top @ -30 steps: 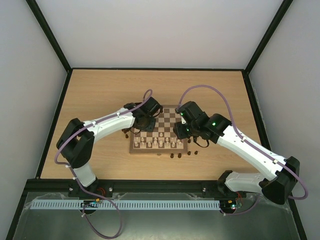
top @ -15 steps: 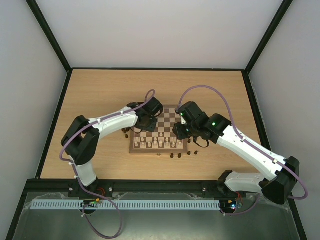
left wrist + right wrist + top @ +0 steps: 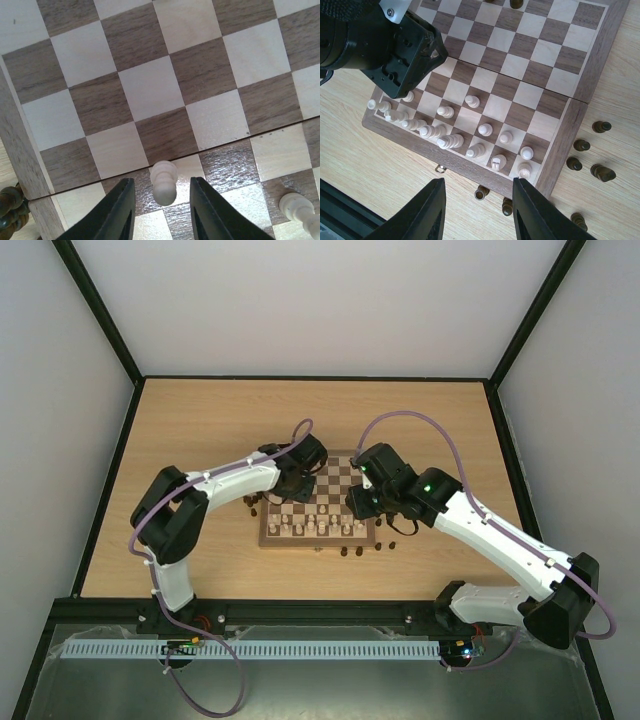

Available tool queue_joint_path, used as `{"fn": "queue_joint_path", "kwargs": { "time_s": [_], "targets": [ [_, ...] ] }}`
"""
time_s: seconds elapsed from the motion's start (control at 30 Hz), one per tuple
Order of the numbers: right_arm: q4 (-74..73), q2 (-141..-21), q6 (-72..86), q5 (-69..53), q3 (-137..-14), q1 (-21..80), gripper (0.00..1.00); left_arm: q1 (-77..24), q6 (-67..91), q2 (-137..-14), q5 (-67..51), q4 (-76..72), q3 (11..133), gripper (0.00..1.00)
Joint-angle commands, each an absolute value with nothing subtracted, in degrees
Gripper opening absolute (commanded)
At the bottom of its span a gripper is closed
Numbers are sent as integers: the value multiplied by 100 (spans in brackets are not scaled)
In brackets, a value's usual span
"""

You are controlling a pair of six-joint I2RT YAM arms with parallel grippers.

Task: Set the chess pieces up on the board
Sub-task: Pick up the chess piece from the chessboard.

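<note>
The board [image 3: 340,476] lies mid-table with pale chessmen in its two near rows. My left gripper [image 3: 161,187] hangs low over the board [image 3: 150,90], open, its fingers either side of a pale pawn [image 3: 164,181] with a gap on both sides. My right gripper [image 3: 479,182] is open and empty above the table, just off the board's [image 3: 540,55] near edge. Dark chess pieces lie loose on the table: two [image 3: 482,192] by the near edge and several [image 3: 581,145] past the right edge. Another dark piece [image 3: 9,205] lies off the board's left side.
In the right wrist view the left gripper's black body [image 3: 385,45] covers part of the board's left side. A small metal clasp [image 3: 439,169] sticks out of the board's near edge. More dark pieces [image 3: 254,505] sit left of the board.
The left arm's elbow has swung in toward the board and its wrist has shifted slightly right. The right arm has not moved.
</note>
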State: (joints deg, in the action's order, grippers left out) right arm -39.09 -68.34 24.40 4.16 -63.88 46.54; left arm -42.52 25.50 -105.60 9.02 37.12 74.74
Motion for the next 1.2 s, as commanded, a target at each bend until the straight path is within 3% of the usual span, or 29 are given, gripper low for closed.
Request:
{"fn": "queue_joint_path", "kwargs": {
  "time_s": [0.0,0.37,0.67,1.17],
  "targets": [
    [-4020,-6737,2373,353,-6328,4713,38,-4169,2478,-10612,898,3691,7549,30],
    [-4009,-6706,2367,363,-6297,4746,38,-4157,2452,-10688,837,3646,7539,23],
    [-4008,-6697,2371,384,-6291,4756,38,-4157,2450,-10664,800,3667,7460,10],
    [-4035,-6741,2365,356,-6338,4781,38,-4601,2759,-9765,944,4011,6904,9]
  ]
}}
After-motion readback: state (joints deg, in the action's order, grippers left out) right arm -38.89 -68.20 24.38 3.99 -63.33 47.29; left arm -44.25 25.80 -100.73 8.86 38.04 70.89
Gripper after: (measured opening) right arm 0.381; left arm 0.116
